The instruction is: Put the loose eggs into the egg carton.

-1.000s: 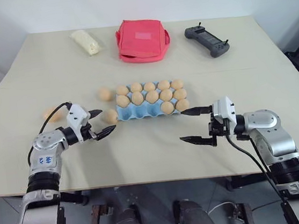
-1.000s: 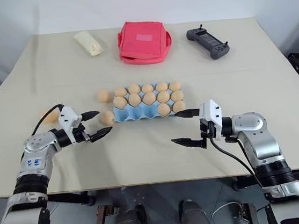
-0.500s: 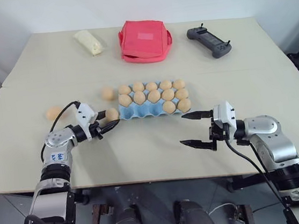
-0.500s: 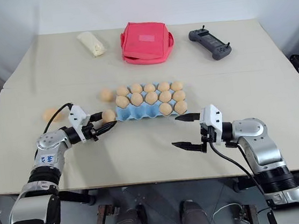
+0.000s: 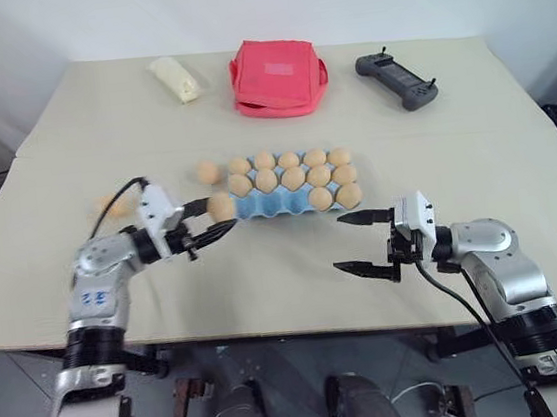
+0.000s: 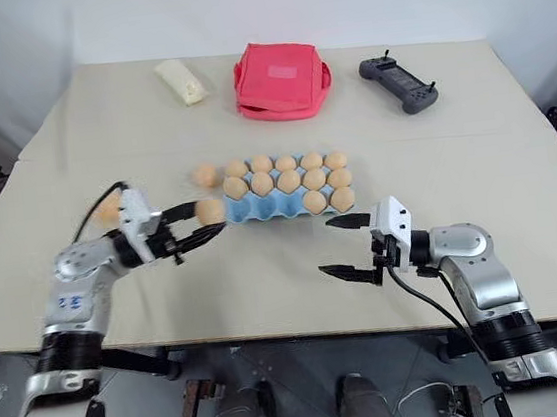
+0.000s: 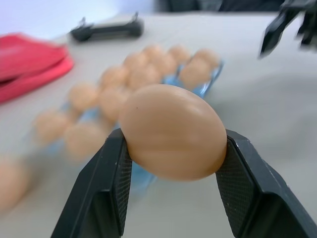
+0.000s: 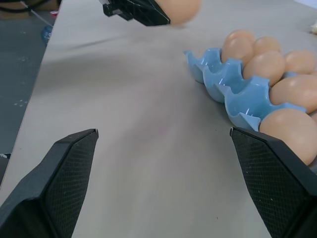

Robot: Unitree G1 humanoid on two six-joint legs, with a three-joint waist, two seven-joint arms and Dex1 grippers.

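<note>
On the desk (image 5: 295, 267) the carton (image 5: 288, 199) lies mid-way, eggs in its far rows. One egg (image 5: 208, 172) sits just left of it, another (image 5: 110, 204) farther left, seemingly partly hidden. Bag (image 5: 279, 76), packet (image 5: 175, 79) and controller (image 5: 400, 78) lie behind.

Left gripper (image 5: 212, 221) fingers now clamped on a loose egg (image 5: 221, 207) (previously spread), lifted toward egg carton (image 5: 276, 206)

My arms are silver-grey metal with black ribbed joints. Each white wrist block carries two black fingers (image 7: 111, 191) with cross-hatched pads. Black cables loop from both wrists; my left forearm bears blue markings.
</note>
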